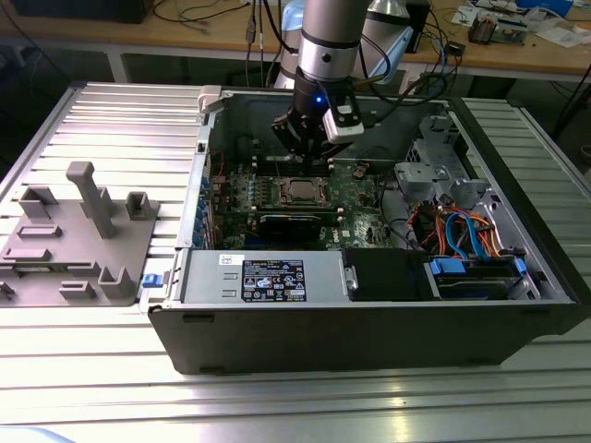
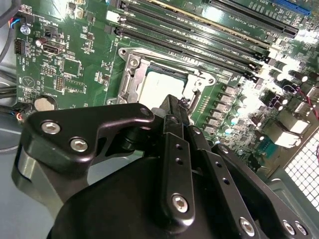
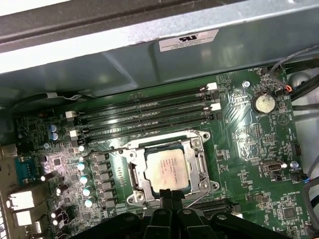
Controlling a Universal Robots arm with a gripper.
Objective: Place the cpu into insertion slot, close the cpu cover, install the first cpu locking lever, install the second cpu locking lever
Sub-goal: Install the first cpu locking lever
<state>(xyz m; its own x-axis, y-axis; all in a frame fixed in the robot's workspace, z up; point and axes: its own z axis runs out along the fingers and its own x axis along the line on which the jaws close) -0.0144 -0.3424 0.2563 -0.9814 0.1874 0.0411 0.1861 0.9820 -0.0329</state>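
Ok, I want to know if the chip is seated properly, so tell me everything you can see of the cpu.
The cpu is a small flat square chip with a dully shiny silver-grey metal top bearing faint print. It lies flat and level on the green motherboard, framed by the silver cpu cover, whose square window leaves its top bare. The gripper, fingers shut, is at one of its edges; whether they touch cannot be told.

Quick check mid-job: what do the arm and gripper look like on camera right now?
The silver-grey cylindrical robot arm has a glowing blue light at its wrist and a white block mounted beside it. The matte black gripper is built of flat link bars with small holes and silver screw heads.
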